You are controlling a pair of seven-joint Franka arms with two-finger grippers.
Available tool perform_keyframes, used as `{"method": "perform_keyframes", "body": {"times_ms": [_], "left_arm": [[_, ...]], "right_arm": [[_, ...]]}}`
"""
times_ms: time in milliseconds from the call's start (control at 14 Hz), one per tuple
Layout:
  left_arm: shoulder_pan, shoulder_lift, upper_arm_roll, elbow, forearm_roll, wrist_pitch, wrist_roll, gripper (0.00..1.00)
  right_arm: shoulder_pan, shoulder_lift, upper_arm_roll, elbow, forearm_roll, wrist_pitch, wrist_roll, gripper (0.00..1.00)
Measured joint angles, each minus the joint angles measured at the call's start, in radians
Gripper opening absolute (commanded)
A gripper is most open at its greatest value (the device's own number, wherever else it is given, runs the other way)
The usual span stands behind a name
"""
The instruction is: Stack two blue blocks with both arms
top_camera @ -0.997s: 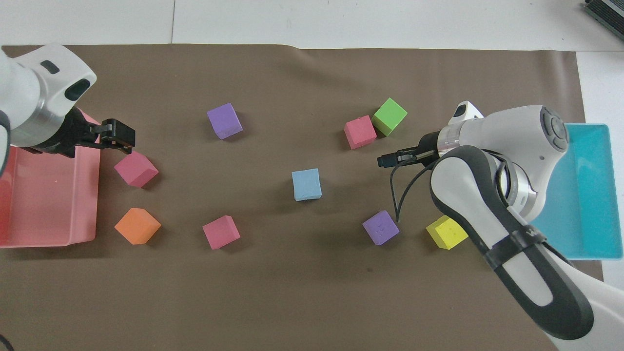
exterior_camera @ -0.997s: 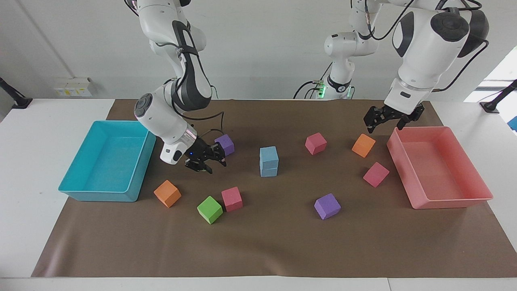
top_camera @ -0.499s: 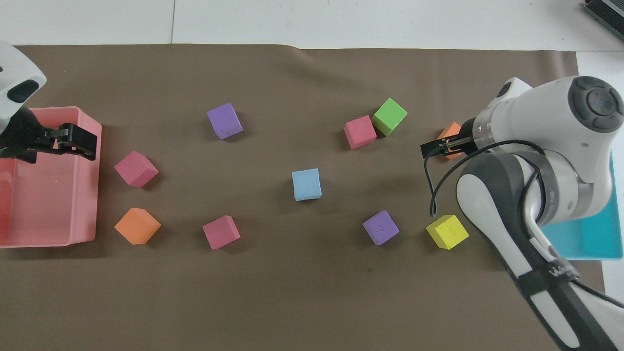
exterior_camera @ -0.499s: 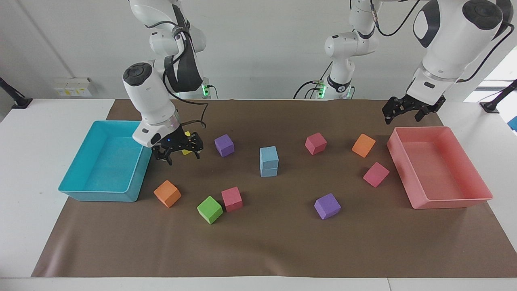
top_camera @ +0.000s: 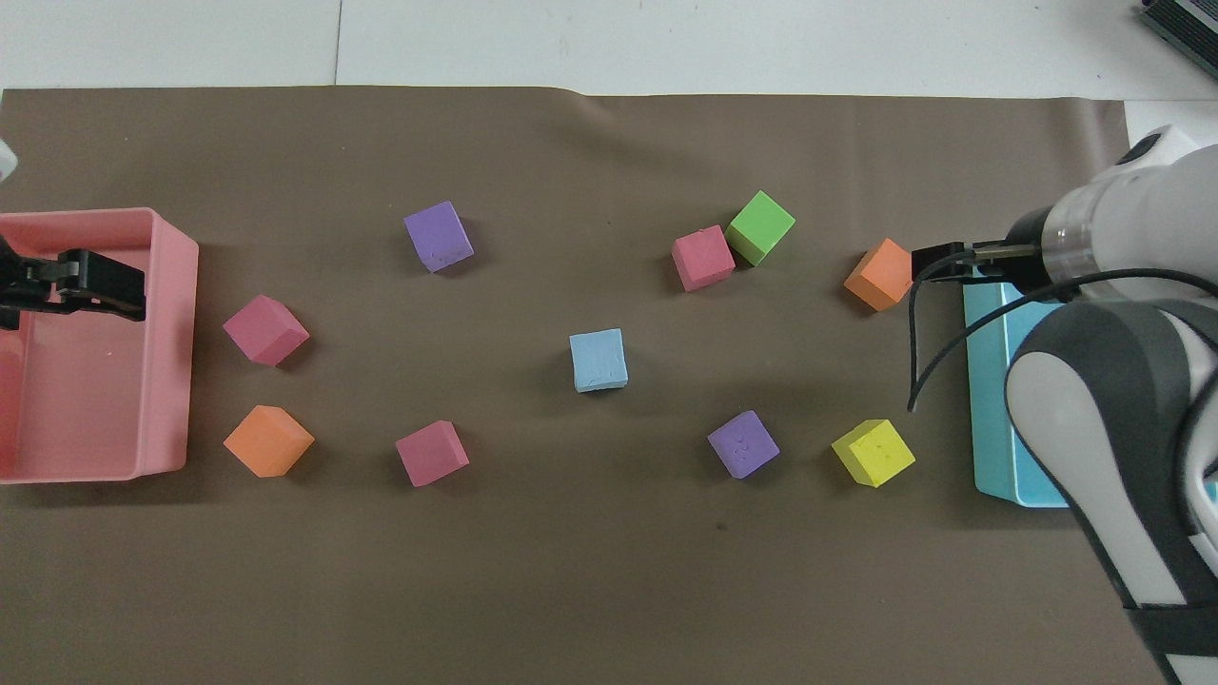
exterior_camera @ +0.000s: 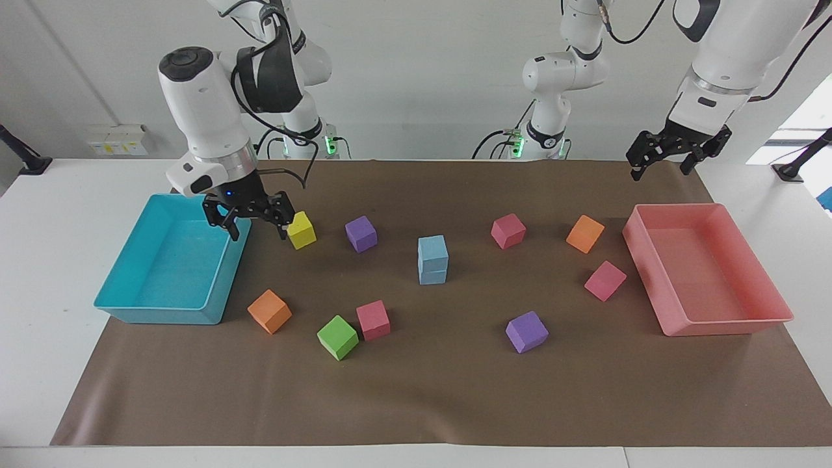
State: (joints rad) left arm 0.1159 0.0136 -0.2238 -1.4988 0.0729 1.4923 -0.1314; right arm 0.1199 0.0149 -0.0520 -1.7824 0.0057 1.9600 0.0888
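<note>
Two blue blocks (exterior_camera: 433,260) sitting stacked at mid-bench; left end effector (exterior_camera: 674,155) hanging spread, empty, over pink tray (exterior_camera: 715,323). From overhead: right end effector (top_camera: 937,264) hanging spread, empty, over turquoise tray (top_camera: 994,471) edge.

1 block (exterior_camera: 432,248) atop another (exterior_camera: 433,273).

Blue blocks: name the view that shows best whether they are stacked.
The facing view: the blue blocks show as two cubes, one on the other, mid-table. The overhead view shows only the top cube's upper face, hiding the lower one.
</note>
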Motion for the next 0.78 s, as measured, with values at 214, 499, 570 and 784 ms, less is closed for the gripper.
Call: {"method": "perform_keyframes", "body": {"times_ms": [214,499,570,784], "left_arm": [[0.0,0.0,0.0,0.0,0.0,0.0,0.0,1.0],[0.0,0.0,0.0,0.0,-0.002,0.0,0.0,1.0],[0.0,0.0,0.0,0.0,-0.002,0.0,0.0,1.0],[0.0,0.0,0.0,0.0,-0.002,0.0,0.0,1.0]], "right_arm": [[-0.001,-0.068,-0.03,0.048,-0.001,-0.128,0.0,1.0],[-0.001,-0.084,-0.04,0.14,-0.021,-0.274,0.0,1.0],[-0.001,-0.086,-0.042,0.16,-0.027,-0.305,0.0,1.0],[-0.001,-0.112,-0.048,0.192,-0.028,-0.39,0.0,1.0]]}}
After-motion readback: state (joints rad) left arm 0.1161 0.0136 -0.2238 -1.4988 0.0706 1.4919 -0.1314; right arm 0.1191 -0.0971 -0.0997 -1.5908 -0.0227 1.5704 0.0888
